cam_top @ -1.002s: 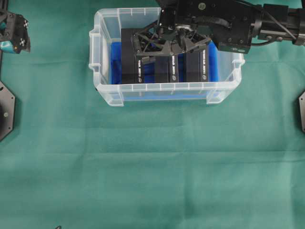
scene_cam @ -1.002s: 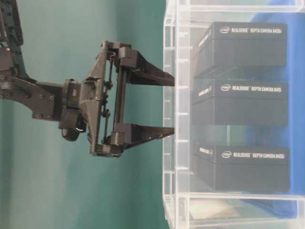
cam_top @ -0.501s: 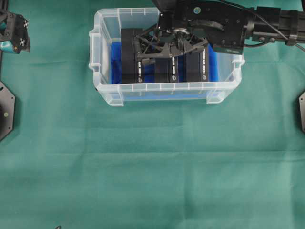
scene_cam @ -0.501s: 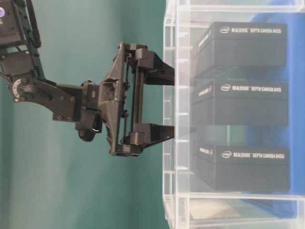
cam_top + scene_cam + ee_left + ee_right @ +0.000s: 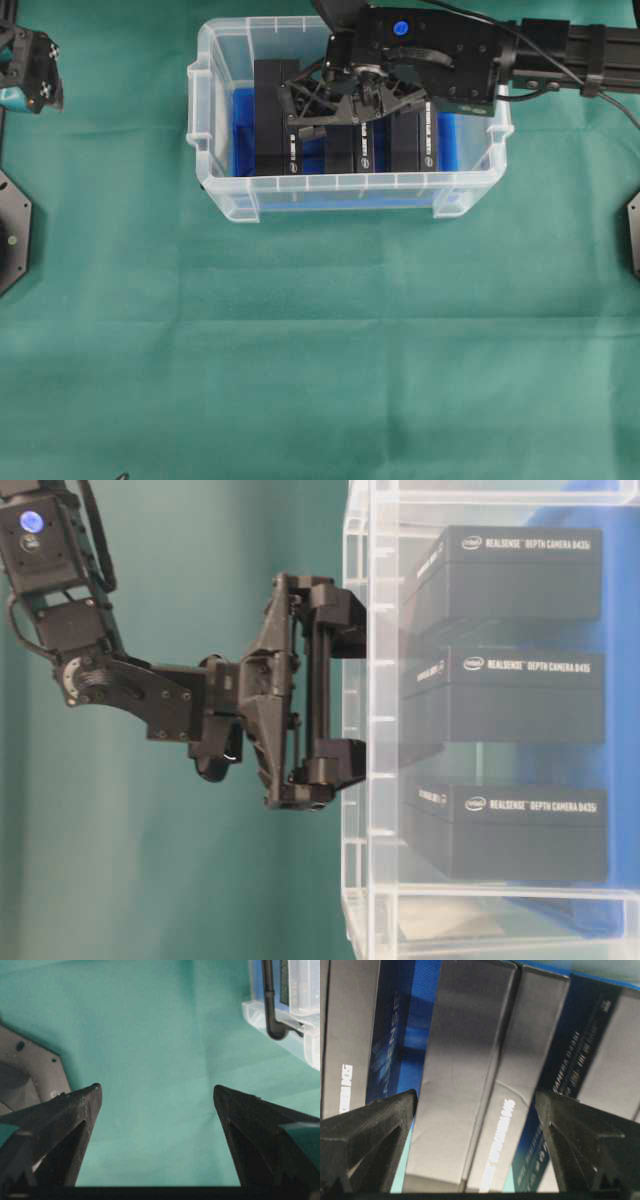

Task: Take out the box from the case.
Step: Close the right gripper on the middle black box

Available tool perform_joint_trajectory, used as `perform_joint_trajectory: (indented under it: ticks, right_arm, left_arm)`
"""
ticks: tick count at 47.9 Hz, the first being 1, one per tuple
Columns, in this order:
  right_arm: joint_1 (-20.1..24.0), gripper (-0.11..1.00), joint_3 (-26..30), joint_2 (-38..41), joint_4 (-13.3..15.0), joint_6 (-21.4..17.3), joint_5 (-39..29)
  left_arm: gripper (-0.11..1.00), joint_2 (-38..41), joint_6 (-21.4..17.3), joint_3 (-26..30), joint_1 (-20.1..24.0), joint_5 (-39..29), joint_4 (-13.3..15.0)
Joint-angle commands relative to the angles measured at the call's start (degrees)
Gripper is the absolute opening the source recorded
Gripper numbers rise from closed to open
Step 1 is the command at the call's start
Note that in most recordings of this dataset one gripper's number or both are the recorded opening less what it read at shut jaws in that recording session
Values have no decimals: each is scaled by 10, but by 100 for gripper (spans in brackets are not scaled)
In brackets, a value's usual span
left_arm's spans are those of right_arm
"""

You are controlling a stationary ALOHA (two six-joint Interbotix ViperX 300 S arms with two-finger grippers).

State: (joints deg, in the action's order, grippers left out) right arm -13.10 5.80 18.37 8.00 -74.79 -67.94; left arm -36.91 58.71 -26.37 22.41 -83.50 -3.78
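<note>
At nine o'clock the left gripper (image 5: pixel 30 70) idles, jaws spread, far from the clear case (image 5: pixel 215 150) at twelve o'clock, where the right gripper (image 5: pixel 335 100), jaws spread, straddles the middle box (image 5: pixel 362 150), long axis twelve-to-six, neighbour boxes (image 5: pixel 275 130) crowding each side.

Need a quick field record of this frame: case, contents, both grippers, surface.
case: clear plastic case, blue lining, on the green cloth
contents: three black boxes standing side by side; left box, middle box, right box
right gripper: open, inside the case, straddling the middle box, not closed on it
left gripper: open, over bare cloth left of the case
box removed: no
</note>
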Motion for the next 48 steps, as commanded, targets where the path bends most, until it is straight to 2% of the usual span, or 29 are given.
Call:
perform_joint_trajectory:
  ticks: [1,41,45,48]
  right_arm:
    - [-3,95,5,-8,-2,1,5]
    - [-4,94,5,11,-14,-17,14]
    - [-4,92,5,11,-23,-32,13]
    - [-2,86,5,11,-27,-43,13]
  left_arm:
    - [98,-4,-1,9,-2,2,1]
    - [98,-18,3,0,-2,1,1]
    - [98,-18,3,0,-2,1,1]
    - [98,-18,4,0,-2,1,1]
